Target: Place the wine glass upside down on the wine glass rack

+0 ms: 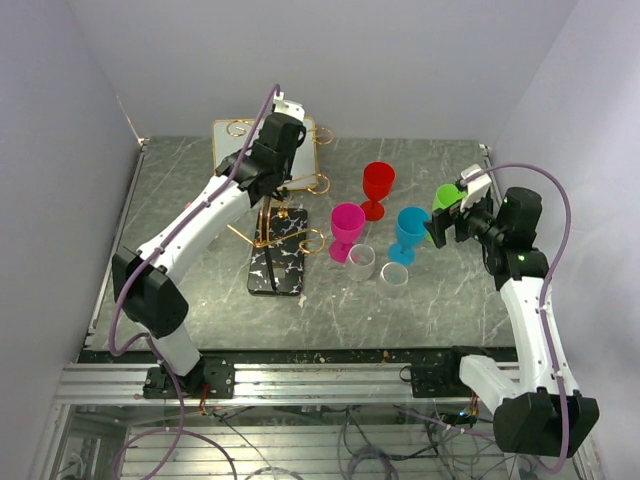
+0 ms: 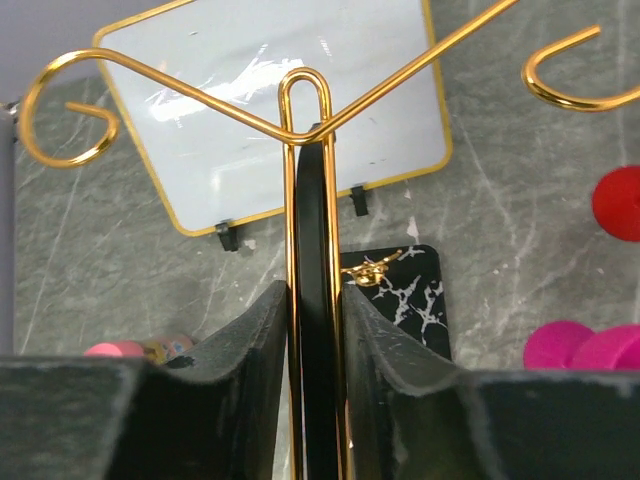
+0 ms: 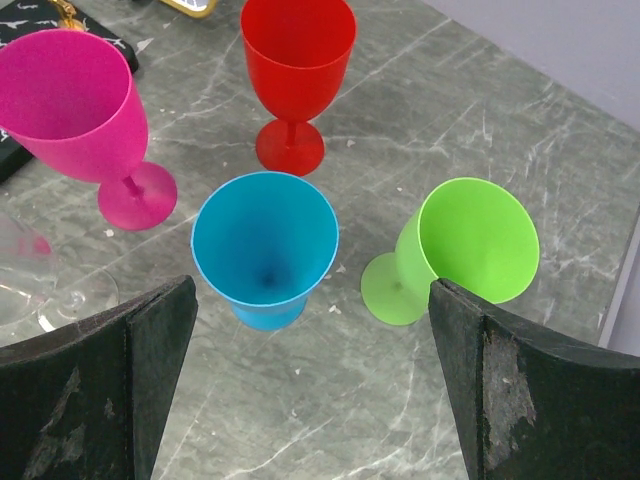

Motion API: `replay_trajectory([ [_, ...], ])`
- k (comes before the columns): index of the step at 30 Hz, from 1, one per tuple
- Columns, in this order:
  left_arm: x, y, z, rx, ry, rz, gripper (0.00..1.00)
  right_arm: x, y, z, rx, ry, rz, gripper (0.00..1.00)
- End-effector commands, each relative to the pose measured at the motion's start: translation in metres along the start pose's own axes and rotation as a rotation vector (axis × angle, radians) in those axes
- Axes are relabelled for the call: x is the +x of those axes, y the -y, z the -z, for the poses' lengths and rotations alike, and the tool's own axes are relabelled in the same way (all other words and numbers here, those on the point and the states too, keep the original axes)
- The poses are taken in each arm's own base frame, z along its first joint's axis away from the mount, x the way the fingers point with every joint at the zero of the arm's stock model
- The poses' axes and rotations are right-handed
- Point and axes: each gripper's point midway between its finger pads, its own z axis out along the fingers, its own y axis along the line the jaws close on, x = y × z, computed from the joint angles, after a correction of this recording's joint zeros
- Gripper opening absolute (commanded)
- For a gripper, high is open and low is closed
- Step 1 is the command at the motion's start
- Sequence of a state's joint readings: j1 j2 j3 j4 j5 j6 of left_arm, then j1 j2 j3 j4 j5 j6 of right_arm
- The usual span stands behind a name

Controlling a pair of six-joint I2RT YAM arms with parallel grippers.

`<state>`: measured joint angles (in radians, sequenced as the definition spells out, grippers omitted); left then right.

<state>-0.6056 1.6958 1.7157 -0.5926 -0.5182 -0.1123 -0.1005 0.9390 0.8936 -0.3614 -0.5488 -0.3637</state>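
Observation:
The wine glass rack has a thin gold post [image 2: 290, 200] with scroll-ended arms on a black white-veined base [image 1: 278, 258]. My left gripper [image 2: 313, 300] is opening around the post just below the arms; it also shows in the top view [image 1: 263, 188]. Upright on the table stand a red glass [image 3: 297, 60], a magenta glass [image 3: 70, 100], a blue glass [image 3: 265, 245] and a green glass [image 3: 470, 245]. My right gripper [image 3: 310, 335] is open and empty, above and just short of the blue and green glasses. No glass hangs on the rack.
A white gold-rimmed tray [image 2: 270, 110] stands behind the rack. Two clear glasses [image 1: 361, 261] [image 1: 395, 275] sit in front of the magenta and blue ones. Grey walls close in the table on the left, back and right.

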Motion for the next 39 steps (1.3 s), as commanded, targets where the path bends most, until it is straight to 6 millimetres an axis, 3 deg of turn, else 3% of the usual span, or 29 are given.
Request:
replay_trajectory([
  [1,-0.011,0.005,0.018,0.097,0.030,0.041,0.41,-0.009,0.001,-0.003,-0.005,-0.021,0.020,1.00],
  [10,-0.025,0.009,0.038,0.181,0.066,0.054,0.65,-0.008,0.003,-0.013,-0.009,-0.107,0.050,0.97],
  [22,-0.055,-0.007,0.088,0.297,0.206,-0.010,0.99,0.010,-0.006,-0.037,-0.005,-0.303,0.097,0.72],
  [28,-0.061,-0.026,0.108,0.272,0.265,-0.062,1.00,0.022,0.003,-0.051,0.036,-0.401,0.082,0.61],
  [39,-0.061,-0.055,0.114,0.224,0.293,-0.068,1.00,0.043,0.004,-0.077,0.009,-0.521,0.050,0.40],
])
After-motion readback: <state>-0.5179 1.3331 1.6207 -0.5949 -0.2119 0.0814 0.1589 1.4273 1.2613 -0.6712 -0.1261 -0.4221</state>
